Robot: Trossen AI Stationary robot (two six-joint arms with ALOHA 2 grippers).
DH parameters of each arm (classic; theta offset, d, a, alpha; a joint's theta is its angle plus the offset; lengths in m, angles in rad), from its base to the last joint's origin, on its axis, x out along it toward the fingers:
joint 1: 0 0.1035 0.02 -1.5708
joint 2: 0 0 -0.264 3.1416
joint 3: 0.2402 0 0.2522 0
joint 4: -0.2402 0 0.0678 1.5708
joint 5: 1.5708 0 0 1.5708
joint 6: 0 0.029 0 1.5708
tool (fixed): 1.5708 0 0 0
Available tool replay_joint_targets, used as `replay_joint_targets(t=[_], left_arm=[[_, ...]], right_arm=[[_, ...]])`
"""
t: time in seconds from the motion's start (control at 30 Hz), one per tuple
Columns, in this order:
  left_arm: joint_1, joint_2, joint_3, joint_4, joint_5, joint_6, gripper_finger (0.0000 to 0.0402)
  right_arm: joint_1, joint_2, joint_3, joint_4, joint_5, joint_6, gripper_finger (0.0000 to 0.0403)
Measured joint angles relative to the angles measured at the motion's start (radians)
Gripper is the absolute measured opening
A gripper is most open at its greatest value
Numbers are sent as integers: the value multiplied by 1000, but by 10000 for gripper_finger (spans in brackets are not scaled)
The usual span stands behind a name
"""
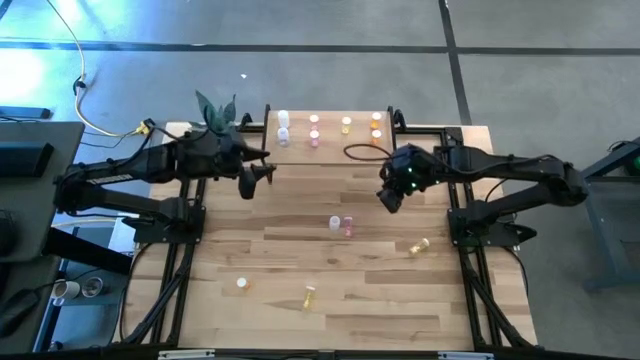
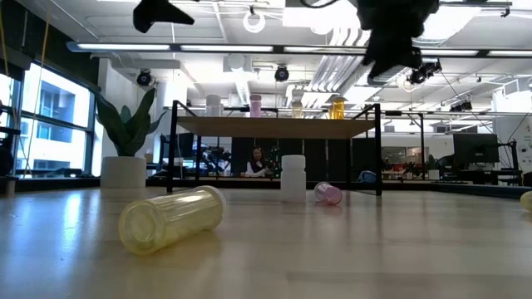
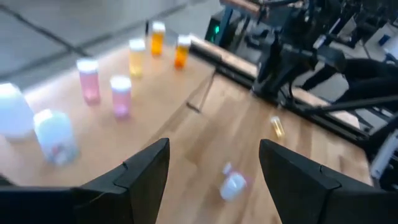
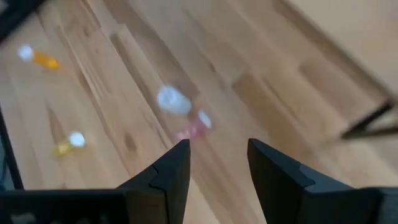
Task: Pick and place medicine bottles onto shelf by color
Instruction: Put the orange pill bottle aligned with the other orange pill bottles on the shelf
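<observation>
The shelf [image 1: 330,148] stands at the table's far edge. On it stand white [image 1: 283,121], pink [image 1: 314,138], yellow [image 1: 346,124] and orange [image 1: 376,134] bottles. On the table, a white bottle [image 1: 335,222] stands upright beside a pink bottle [image 1: 348,229] lying on its side. Yellow bottles lie at the right [image 1: 418,245] and near the front [image 1: 309,296]; a white-capped one [image 1: 241,284] sits front left. My left gripper [image 1: 258,178] is open and empty, in front of the shelf's left end [image 3: 214,146]. My right gripper [image 1: 390,195] is open and empty above the table, near the shelf's right end [image 4: 219,144].
A potted plant [image 1: 215,108] stands at the far left corner beside the shelf. A dark cable loop [image 1: 360,152] hangs over the shelf's right part. A person [image 2: 258,162] shows in the room behind the table. Bare wood [image 1: 400,310] lies at the front right.
</observation>
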Motion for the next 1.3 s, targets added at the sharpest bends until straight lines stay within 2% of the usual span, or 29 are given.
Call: replay_joint_targets(t=[0.23, 0.37, 0.5, 0.73, 1.03, 1.13, 1.3], left_arm=[[-103, 18, 0, -139, -6, -133, 239], [-180, 49, 0, -192, -58, -185, 239], [-240, 81, 0, -185, -104, -209, 239], [-319, 140, -1, -183, -108, -236, 239], [-405, 190, -1, -178, -117, -282, 239], [-450, 193, -1, -179, -106, -305, 239], [-542, 192, -1, -190, -104, -361, 239]], right_arm=[[78, 0, -57, -33, 6, 49, 151], [126, 0, -75, -38, 7, 50, 151], [164, 0, -75, -43, 6, 91, 151], [214, 0, -75, -43, 7, 135, 151], [222, 0, -75, -14, 22, 147, 151], [241, 0, -75, 13, 34, 210, 151], [314, 0, -75, 18, 133, 354, 151]])
